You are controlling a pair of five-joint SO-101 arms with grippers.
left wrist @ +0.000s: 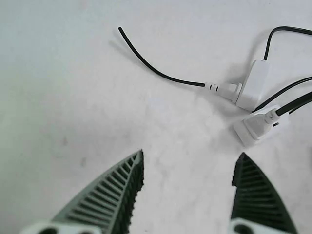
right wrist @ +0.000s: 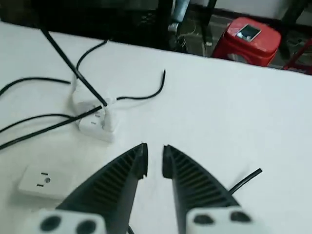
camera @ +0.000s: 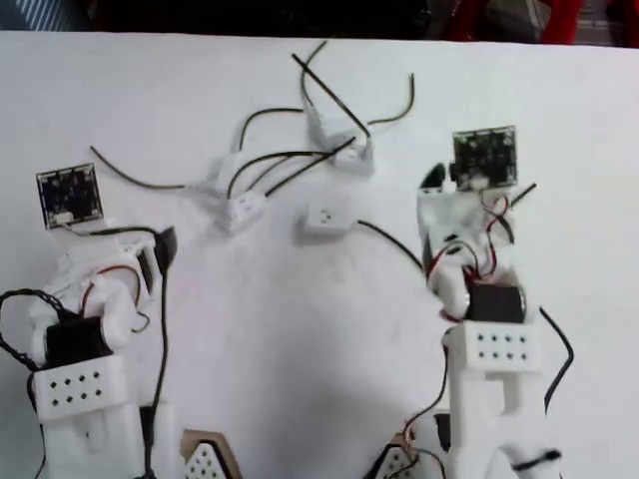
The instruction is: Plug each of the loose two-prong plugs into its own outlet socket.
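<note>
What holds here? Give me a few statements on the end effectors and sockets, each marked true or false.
1. The left end effector is open and empty. True.
2. The right end effector grips a plug. False: it holds nothing.
3. One white outlet socket lies apart from the others with nothing plugged in. True.
4. The red stool stands on the table. False: it stands beyond the table's far edge.
</note>
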